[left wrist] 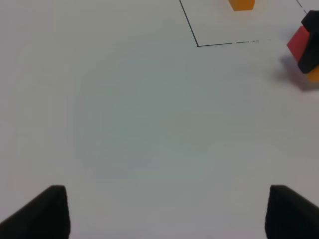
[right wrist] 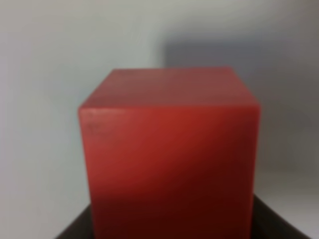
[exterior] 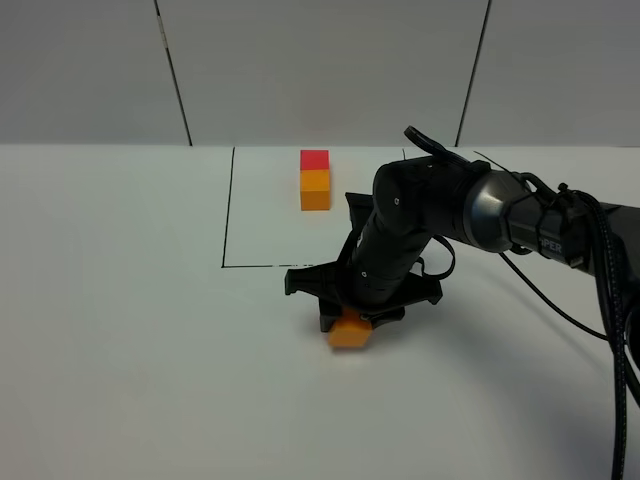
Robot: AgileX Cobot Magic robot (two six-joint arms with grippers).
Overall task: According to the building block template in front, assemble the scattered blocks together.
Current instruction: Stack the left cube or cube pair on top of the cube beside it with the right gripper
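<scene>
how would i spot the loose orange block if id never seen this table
Start at the black-lined square marked on the white table, then look just outside its near edge, under the right arm's hand. The loose orange block is there with a red block, partly covered by the hand, unlike the orange block inside the square.

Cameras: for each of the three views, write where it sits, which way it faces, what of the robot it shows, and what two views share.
Exterior high: mounted high, looking down on the table; shows the right arm over the orange cube, template behind.
Left wrist: well above the table, facing the outlined square; shows the open left gripper.
Right wrist: faces the red cube it holds; only a dark gripper edge shows.
Shared: left and right wrist views both show the red cube.
</scene>
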